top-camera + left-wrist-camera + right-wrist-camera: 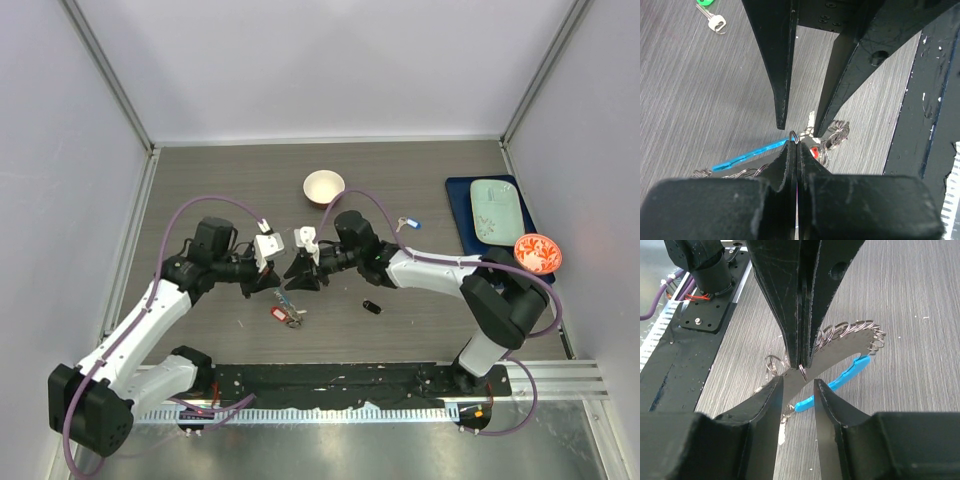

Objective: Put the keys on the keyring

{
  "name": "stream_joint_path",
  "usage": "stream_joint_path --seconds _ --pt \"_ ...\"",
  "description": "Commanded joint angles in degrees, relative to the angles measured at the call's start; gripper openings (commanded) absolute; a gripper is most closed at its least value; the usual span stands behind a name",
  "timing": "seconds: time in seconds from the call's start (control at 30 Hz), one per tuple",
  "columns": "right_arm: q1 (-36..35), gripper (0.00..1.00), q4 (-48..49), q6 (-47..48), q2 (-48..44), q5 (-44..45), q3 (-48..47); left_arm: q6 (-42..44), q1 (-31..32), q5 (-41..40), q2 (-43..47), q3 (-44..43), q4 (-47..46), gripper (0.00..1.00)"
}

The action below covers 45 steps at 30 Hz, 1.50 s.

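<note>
My left gripper [793, 143] is shut on a small silver wire loop [793, 135] that sticks out of its tips; it looks like part of the keyring. The keyring [852, 331] is a coiled silvery loop with a bright-blue tag [840, 379], trailing on the table under both grippers. My right gripper [797, 386] is open, tip to tip with the left gripper [801, 362], its fingers either side of that small loop. Keys with a red tag [280, 314] lie just below the grippers. A green-tagged key [710, 12], a black-tagged key [372, 307] and a blue-tagged key [409, 224] lie apart.
A small white bowl [324, 187] stands behind the grippers. At the right, a pale green plate [495, 209] sits on a dark blue mat beside a red patterned bowl [538, 253]. The black base rail [350, 385] runs along the near edge.
</note>
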State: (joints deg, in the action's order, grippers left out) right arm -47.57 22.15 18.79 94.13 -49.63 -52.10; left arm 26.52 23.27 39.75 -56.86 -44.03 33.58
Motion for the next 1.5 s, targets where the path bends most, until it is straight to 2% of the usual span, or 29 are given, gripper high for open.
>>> stream_joint_path --seconds 0.0,0.33,0.47,0.6,0.67,0.83,0.97,1.03,1.1,1.2,1.33,1.47 --pt "-0.59 0.37 -1.67 2.83 -0.97 -0.91 -3.01 0.37 0.37 2.53 -0.18 -2.02 0.69 0.00" --pt "-1.30 0.34 -2.38 2.40 -0.26 -1.44 -4.24 0.37 0.46 3.58 -0.71 -2.37 1.13 0.00" --pt "-1.38 0.24 -3.78 2.75 0.27 -2.14 -5.03 0.37 0.46 3.58 -0.44 -2.46 1.13 0.00" --pt "-1.47 0.06 -5.54 3.62 0.53 -2.14 -5.65 0.37 0.55 3.50 0.52 -2.37 0.96 0.00" --pt "-1.38 0.01 -5.63 3.54 0.36 -1.97 -5.65 0.37 0.46 2.88 1.66 -2.03 0.87 0.00" --pt "-0.77 0.01 -4.76 1.88 -0.08 -1.79 -5.56 0.02 0.38 1.12 4.39 -0.88 -0.53 0.00" --pt "1.16 0.01 1.74 -3.64 -0.52 -3.45 -3.46 -2.17 0.20 -1.16 6.93 0.26 -2.82 0.13" --pt "1.87 0.01 7.01 -6.20 -0.96 -4.16 -1.61 -3.40 -0.23 -3.09 9.12 0.96 -3.96 0.25" --pt "2.74 0.01 9.48 -8.23 -1.66 -4.60 -0.64 -5.07 -1.03 -4.06 11.06 2.45 -6.85 0.34" --pt "3.18 0.01 12.02 -9.99 -2.45 -4.52 0.32 -7.09 -2.78 -3.63 14.75 4.38 -10.89 0.41" --pt "3.97 0.01 18.35 -14.38 -2.81 -4.69 2.26 -9.03 -4.80 -1.43 17.04 5.80 -14.15 0.44" --pt "4.50 0.01 23.63 -17.64 -3.25 -6.18 3.49 -10.17 -6.04 2.07 15.65 5.62 -15.21 0.44"
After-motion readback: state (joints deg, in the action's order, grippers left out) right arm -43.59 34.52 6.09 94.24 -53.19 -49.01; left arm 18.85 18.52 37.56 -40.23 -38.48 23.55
